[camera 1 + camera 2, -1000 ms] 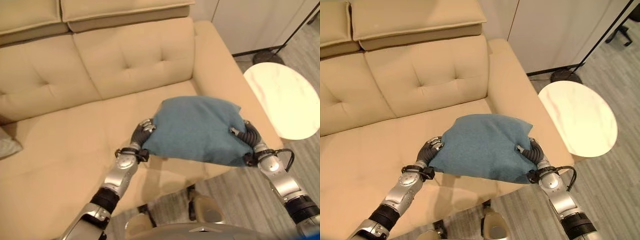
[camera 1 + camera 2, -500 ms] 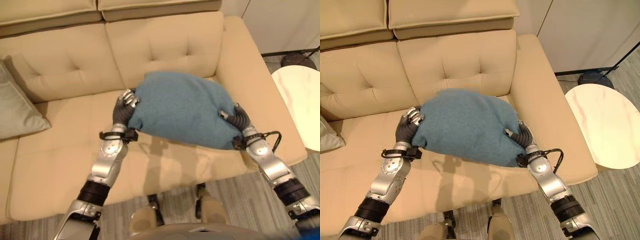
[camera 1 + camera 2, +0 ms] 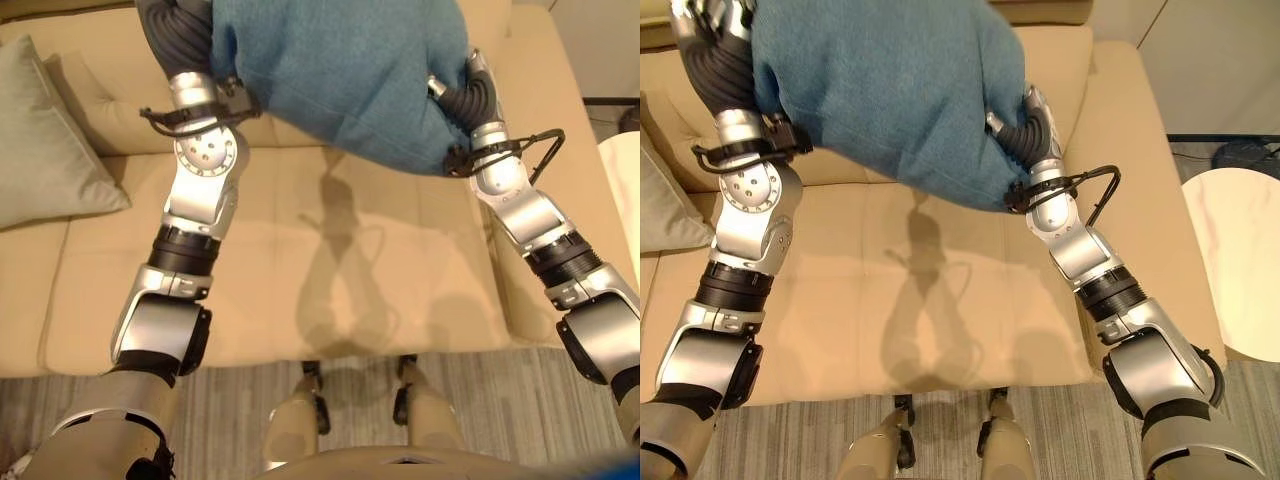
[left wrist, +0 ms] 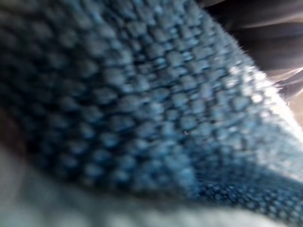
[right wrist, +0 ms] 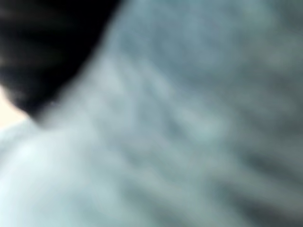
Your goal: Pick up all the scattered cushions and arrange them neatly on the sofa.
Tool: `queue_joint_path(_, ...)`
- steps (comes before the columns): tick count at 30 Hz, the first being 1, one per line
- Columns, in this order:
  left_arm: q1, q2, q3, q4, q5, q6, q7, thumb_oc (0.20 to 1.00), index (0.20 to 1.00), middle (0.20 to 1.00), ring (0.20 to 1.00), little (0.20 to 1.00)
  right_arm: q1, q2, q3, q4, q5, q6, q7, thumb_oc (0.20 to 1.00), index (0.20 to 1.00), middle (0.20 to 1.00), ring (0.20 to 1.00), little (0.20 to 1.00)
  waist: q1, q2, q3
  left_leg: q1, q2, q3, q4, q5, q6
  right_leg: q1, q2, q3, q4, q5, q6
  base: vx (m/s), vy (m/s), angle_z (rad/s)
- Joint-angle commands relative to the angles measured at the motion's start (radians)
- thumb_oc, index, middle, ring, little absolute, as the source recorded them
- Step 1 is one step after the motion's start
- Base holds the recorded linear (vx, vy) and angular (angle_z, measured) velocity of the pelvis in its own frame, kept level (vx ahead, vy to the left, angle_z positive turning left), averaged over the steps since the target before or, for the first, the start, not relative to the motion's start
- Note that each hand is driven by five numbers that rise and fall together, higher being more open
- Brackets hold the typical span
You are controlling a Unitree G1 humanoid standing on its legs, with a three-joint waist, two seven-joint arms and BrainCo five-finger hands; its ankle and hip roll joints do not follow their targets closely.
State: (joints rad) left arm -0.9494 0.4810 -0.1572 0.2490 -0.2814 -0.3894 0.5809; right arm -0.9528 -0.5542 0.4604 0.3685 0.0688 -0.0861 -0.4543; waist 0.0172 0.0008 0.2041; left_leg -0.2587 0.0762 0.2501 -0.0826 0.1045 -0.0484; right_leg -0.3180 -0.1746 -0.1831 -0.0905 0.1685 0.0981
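Both hands carry soft teal woven cushion high above beige sofa seat: my left hand, right hand flank it, finger state unclear; light, squashy, hold by edges

Home living room: beige tufted sofa, scatter cushions, grey floorboards.

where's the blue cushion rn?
In the head views, the blue cushion is held up between the left hand and right hand, above the beige sofa seat on its right half, right of the grey-green cushion.
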Motion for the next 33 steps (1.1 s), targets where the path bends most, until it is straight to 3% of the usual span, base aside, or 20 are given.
queue_joint_path(1, -0.159, 0.007, -0.151, 0.056, 0.050, -0.072, -0.017, 0.200, 0.200, 0.200, 0.200, 0.200, -0.292, 0.069, 0.050, -0.040, -0.074, -0.187, -0.039, 0.200, 0.200, 0.200, 0.200, 0.200, 0.002, -0.032, 0.008, 0.002, -0.008, 0.025, 0.006, -0.065, -0.054, 0.007, -0.018, 0.043, 0.120, -0.154, 0.065, 0.02, -0.028, 0.17)
queue_joint_path(4, -0.195, 0.007, -0.172, 0.129, 0.008, -0.068, -0.032, 0.200, 0.200, 0.200, 0.200, 0.200, -0.342, 0.059, 0.079, 0.029, -0.073, -0.176, -0.047, 0.200, 0.200, 0.200, 0.200, 0.200, 0.009, -0.027, 0.018, -0.034, -0.005, 0.024, 0.009, -0.058, -0.058, -0.025, -0.024, 0.041, 0.125, -0.151, 0.068, 0.00, -0.036, 0.15)
queue_joint_path(11, -0.417, 0.025, -0.313, 0.580, -0.146, 0.009, -0.162, 0.200, 0.200, 0.200, 0.200, 0.200, -0.516, 0.060, 0.191, 0.281, -0.062, -0.146, -0.061, 0.200, 0.200, 0.200, 0.200, 0.200, 0.000, -0.021, 0.080, -0.221, 0.007, 0.014, 0.015, -0.015, -0.076, -0.207, -0.019, 0.042, 0.142, -0.123, 0.077, -0.03, -0.055, 0.04)
queue_joint_path(16, -0.433, 0.021, -0.339, 0.683, -0.158, 0.048, -0.213, 0.200, 0.200, 0.200, 0.200, 0.200, -0.515, 0.089, 0.223, 0.306, -0.095, -0.117, -0.037, 0.200, 0.200, 0.200, 0.200, 0.200, -0.019, -0.026, 0.100, -0.331, 0.014, -0.006, 0.027, -0.028, -0.082, -0.315, -0.007, 0.067, 0.150, -0.133, 0.085, 0.02, -0.014, -0.02)
queue_joint_path(17, -0.424, 0.005, -0.336, 0.695, -0.182, 0.052, -0.226, 0.200, 0.200, 0.200, 0.200, 0.200, -0.508, 0.098, 0.236, 0.325, -0.086, -0.110, -0.027, 0.200, 0.200, 0.200, 0.200, 0.200, -0.023, -0.027, 0.110, -0.362, 0.014, 0.003, 0.039, -0.006, -0.074, -0.346, -0.008, 0.061, 0.153, -0.110, 0.077, -0.08, -0.059, -0.01)
queue_joint_path(19, -0.418, -0.004, -0.335, 0.706, -0.195, 0.058, -0.237, 0.304, 0.304, 0.304, 0.304, 0.304, -0.504, 0.106, 0.245, 0.336, -0.083, -0.106, -0.021, 0.200, 0.200, 0.200, 0.200, 0.200, -0.024, -0.028, 0.109, -0.378, 0.015, 0.003, 0.043, -0.005, -0.074, -0.362, -0.007, 0.064, 0.153, -0.105, 0.076, -0.04, -0.022, -0.01)
queue_joint_path(20, -0.393, -0.016, -0.332, 0.705, -0.212, 0.070, -0.253, 0.492, 0.492, 0.492, 0.492, 0.492, -0.484, 0.118, 0.252, 0.343, -0.082, -0.091, -0.008, 0.200, 0.200, 0.200, 0.200, 0.200, -0.027, -0.027, 0.116, -0.391, 0.014, 0.001, 0.041, -0.003, -0.072, -0.381, -0.002, 0.071, 0.151, -0.101, 0.075, 0.00, 0.000, 0.00)
queue_joint_path(21, -0.376, -0.018, -0.329, 0.705, -0.220, 0.071, -0.255, 1.000, 1.000, 1.000, 1.000, 1.000, -0.473, 0.122, 0.249, 0.341, -0.084, -0.087, -0.008, 0.200, 0.200, 0.200, 0.200, 0.200, -0.029, -0.028, 0.116, -0.401, 0.015, 0.001, 0.039, -0.001, -0.072, -0.392, 0.000, 0.073, 0.150, -0.097, 0.075, 0.00, 0.000, 0.00)
queue_joint_path(23, -0.334, -0.030, -0.315, 0.692, -0.229, 0.076, -0.255, 1.000, 1.000, 1.000, 1.000, 1.000, -0.448, 0.126, 0.239, 0.336, -0.087, -0.079, -0.009, 0.213, 0.213, 0.213, 0.213, 0.213, -0.033, -0.031, 0.115, -0.409, 0.016, 0.003, 0.031, 0.003, -0.073, -0.404, 0.003, 0.076, 0.142, -0.090, 0.075, 0.00, 0.000, 0.00)
queue_joint_path(24, -0.319, -0.036, -0.310, 0.693, -0.235, 0.077, -0.255, 1.000, 1.000, 1.000, 1.000, 1.000, -0.442, 0.127, 0.235, 0.334, -0.087, -0.077, -0.012, 0.407, 0.407, 0.407, 0.407, 0.407, -0.035, -0.032, 0.116, -0.409, 0.016, 0.002, 0.028, 0.004, -0.073, -0.408, 0.005, 0.078, 0.139, -0.088, 0.075, 0.00, 0.000, 0.00)
queue_joint_path(25, -0.318, -0.036, -0.310, 0.692, -0.235, 0.077, -0.255, 1.000, 1.000, 1.000, 1.000, 1.000, -0.440, 0.127, 0.235, 0.334, -0.087, -0.077, -0.013, 0.551, 0.551, 0.551, 0.551, 0.551, -0.035, -0.032, 0.114, -0.410, 0.016, 0.002, 0.027, 0.005, -0.073, -0.409, 0.005, 0.078, 0.139, -0.088, 0.075, 0.00, 0.000, 0.00)
queue_joint_path(26, -0.279, -0.045, -0.294, 0.677, -0.243, 0.079, -0.251, 1.000, 1.000, 1.000, 1.000, 1.000, -0.424, 0.133, 0.220, 0.328, -0.085, -0.074, -0.019, 1.000, 1.000, 1.000, 1.000, 1.000, -0.036, -0.035, 0.117, -0.411, 0.018, 0.001, 0.022, 0.007, -0.073, -0.413, 0.010, 0.081, 0.133, -0.084, 0.075, 0.00, 0.000, 0.00)
queue_joint_path(31, -0.183, -0.046, -0.262, 0.628, -0.248, 0.084, -0.241, 1.000, 1.000, 1.000, 1.000, 1.000, -0.383, 0.113, 0.184, 0.297, -0.067, -0.069, -0.019, 1.000, 1.000, 1.000, 1.000, 1.000, -0.031, -0.040, 0.120, -0.400, 0.021, -0.004, 0.015, 0.010, -0.075, -0.410, 0.017, 0.083, 0.128, -0.085, 0.070, -0.02, -0.031, -0.03)
queue_joint_path(32, -0.172, -0.049, -0.256, 0.626, -0.254, 0.083, -0.239, 1.000, 1.000, 1.000, 1.000, 1.000, -0.377, 0.109, 0.180, 0.296, -0.062, -0.069, -0.019, 0.871, 0.871, 0.871, 0.871, 0.871, -0.031, -0.039, 0.120, -0.397, 0.021, -0.005, 0.014, 0.010, -0.075, -0.410, 0.017, 0.083, 0.128, -0.085, 0.069, -0.02, -0.033, -0.06)
queue_joint_path(33, -0.172, -0.049, -0.256, 0.625, -0.254, 0.083, -0.239, 1.000, 1.000, 1.000, 1.000, 1.000, -0.377, 0.109, 0.180, 0.296, -0.062, -0.069, -0.019, 0.529, 0.529, 0.529, 0.529, 0.529, -0.031, -0.039, 0.120, -0.397, 0.021, -0.005, 0.014, 0.010, -0.075, -0.409, 0.017, 0.083, 0.128, -0.085, 0.069, -0.03, -0.035, -0.06)
